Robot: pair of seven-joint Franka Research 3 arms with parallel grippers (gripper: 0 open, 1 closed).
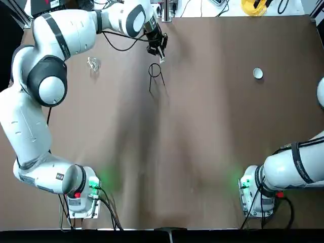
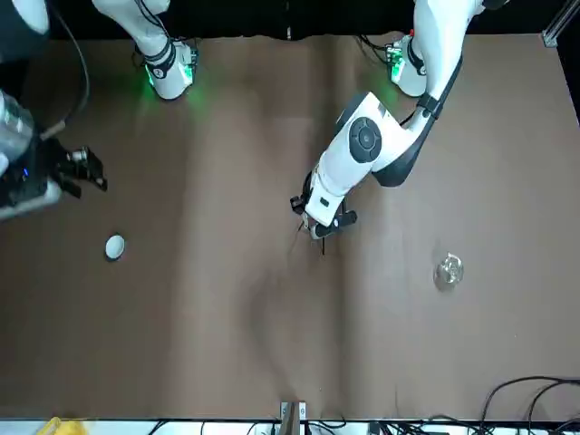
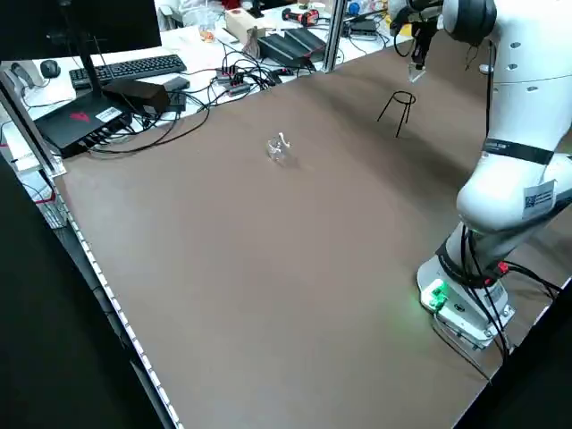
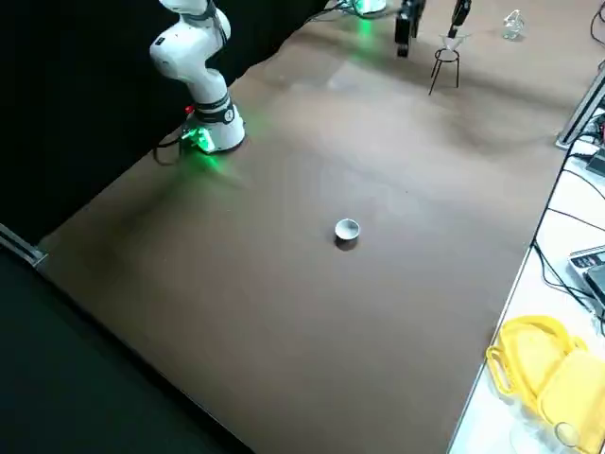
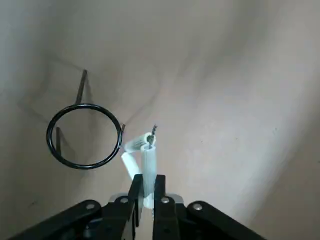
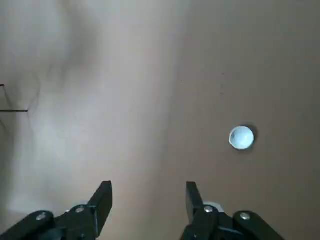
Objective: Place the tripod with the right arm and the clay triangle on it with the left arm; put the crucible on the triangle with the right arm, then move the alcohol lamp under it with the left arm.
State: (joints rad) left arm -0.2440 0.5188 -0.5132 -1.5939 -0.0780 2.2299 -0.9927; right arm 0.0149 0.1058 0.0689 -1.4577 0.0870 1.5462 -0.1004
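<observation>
In the top view, a black wire stand (image 1: 154,71) is seen upright on the brown table (image 1: 202,152), with the left gripper (image 1: 162,57) held just beyond its ring, toward the table's far edge and slightly to the right. The glass lamp (image 1: 94,63) is seen well to the left of the stand, and the small white cup (image 1: 258,73) well to the right. In the front view, the left arm is reached out over the stand's place, while the right gripper (image 2: 95,170) is held near the cup, well apart from the stand. In the left side view, the ring is raised on its legs, and the lamp is left apart from it. In the right side view, the cup is shown open side up. In the left wrist view, the white triangle (image 5: 149,170) is gripped by one side between nearly closed fingers; its tubes are tilted on edge, beside the ring rather than centred over it. The left arm is the nearer one, and a short sideways shift toward the ring's centre, then a levelling, appears to be called for. In the right wrist view, the fingers are spread wide, with nothing held.
</observation>
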